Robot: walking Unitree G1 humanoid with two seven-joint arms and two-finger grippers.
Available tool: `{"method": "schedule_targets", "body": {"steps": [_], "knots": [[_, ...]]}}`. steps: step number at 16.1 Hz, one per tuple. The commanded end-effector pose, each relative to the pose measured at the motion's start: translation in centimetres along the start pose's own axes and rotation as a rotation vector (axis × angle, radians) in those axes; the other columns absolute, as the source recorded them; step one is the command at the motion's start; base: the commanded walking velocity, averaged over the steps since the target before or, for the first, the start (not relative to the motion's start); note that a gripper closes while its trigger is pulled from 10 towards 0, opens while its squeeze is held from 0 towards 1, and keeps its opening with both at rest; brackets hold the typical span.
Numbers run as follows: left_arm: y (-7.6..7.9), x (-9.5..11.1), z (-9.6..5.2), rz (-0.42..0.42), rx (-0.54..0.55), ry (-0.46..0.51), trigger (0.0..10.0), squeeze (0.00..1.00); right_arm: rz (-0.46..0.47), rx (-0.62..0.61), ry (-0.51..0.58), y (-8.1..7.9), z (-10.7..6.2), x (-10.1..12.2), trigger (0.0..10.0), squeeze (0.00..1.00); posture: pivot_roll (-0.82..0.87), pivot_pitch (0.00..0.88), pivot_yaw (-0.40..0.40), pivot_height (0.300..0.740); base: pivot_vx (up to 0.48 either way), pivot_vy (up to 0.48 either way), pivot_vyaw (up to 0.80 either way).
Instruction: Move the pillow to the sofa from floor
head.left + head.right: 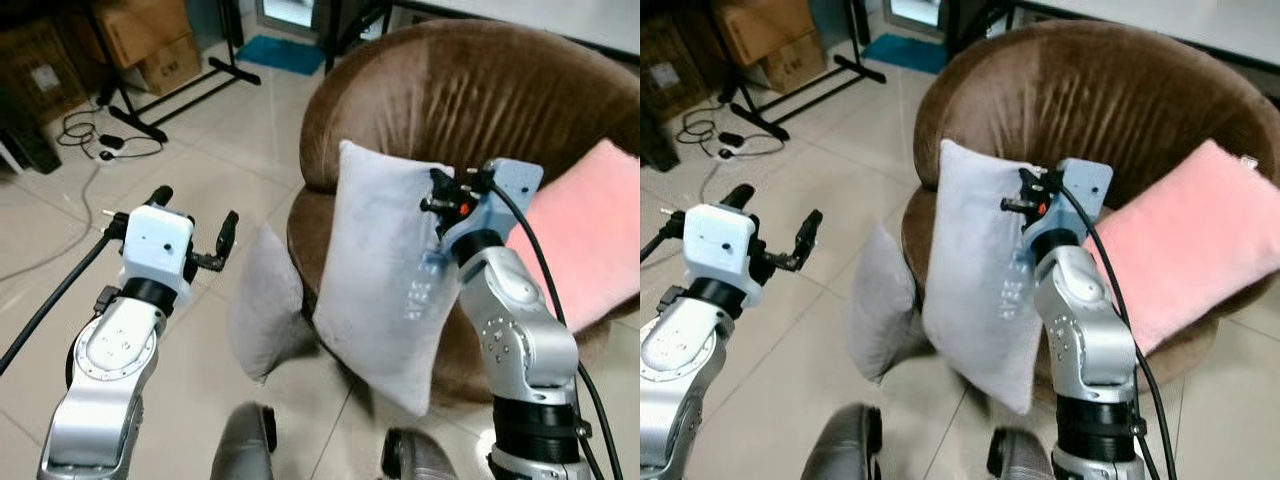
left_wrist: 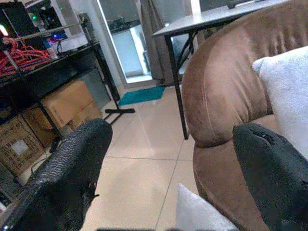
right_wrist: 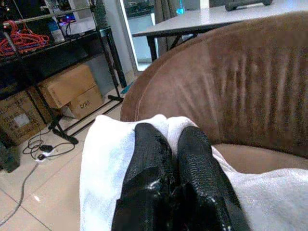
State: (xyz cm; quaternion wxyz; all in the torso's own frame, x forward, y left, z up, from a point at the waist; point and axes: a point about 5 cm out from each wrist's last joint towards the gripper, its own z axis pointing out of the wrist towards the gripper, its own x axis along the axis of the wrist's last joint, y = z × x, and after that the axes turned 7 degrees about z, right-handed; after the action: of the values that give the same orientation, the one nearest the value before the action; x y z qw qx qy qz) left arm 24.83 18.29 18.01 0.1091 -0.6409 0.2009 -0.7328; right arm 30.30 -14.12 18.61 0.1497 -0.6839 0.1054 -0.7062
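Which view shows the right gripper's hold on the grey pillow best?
Right wrist view: right gripper is shut, pinching the grey pillow's top edge. Eye views show the whole pillow hanging before the brown sofa; left wrist view catches one corner.

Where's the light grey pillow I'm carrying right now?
The light grey pillow hangs from the right gripper, pinched at its top edge, in front of the round brown sofa, with a second grey cushion leaning on its left.

Two silver metal arms with rounded jointed segments and black collar rings. Each wrist carries a pale blue-white boxy camera housing. The left gripper [image 1: 195, 235] and right gripper [image 1: 440, 192] have long black textured fingers [image 3: 149, 168]. A black cable runs along each arm; a small red-orange part sits beside the right wrist.
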Motion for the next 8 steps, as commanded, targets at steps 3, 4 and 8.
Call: {"method": "schedule_targets", "body": {"steps": [3,4,8], "knots": [[0.22,-0.01,0.11,0.002,-0.007,0.002,10.0,0.00,-0.007,0.008,0.064,-0.23,0.01,1.44,10.0,0.00,0.13,0.000,-0.027,0.715,0.000,0.000,0.00],[0.19,-0.01,0.11,0.001,-0.005,0.002,10.0,0.00,-0.006,0.007,0.061,-0.21,0.01,1.35,10.0,0.00,0.13,0.000,-0.027,0.720,0.000,0.000,0.00],[0.06,0.14,0.19,-0.021,-0.015,0.016,10.0,0.00,0.005,0.006,0.031,-0.12,0.11,0.74,10.0,0.00,0.13,0.000,-0.026,0.740,0.000,0.000,0.00]]}}
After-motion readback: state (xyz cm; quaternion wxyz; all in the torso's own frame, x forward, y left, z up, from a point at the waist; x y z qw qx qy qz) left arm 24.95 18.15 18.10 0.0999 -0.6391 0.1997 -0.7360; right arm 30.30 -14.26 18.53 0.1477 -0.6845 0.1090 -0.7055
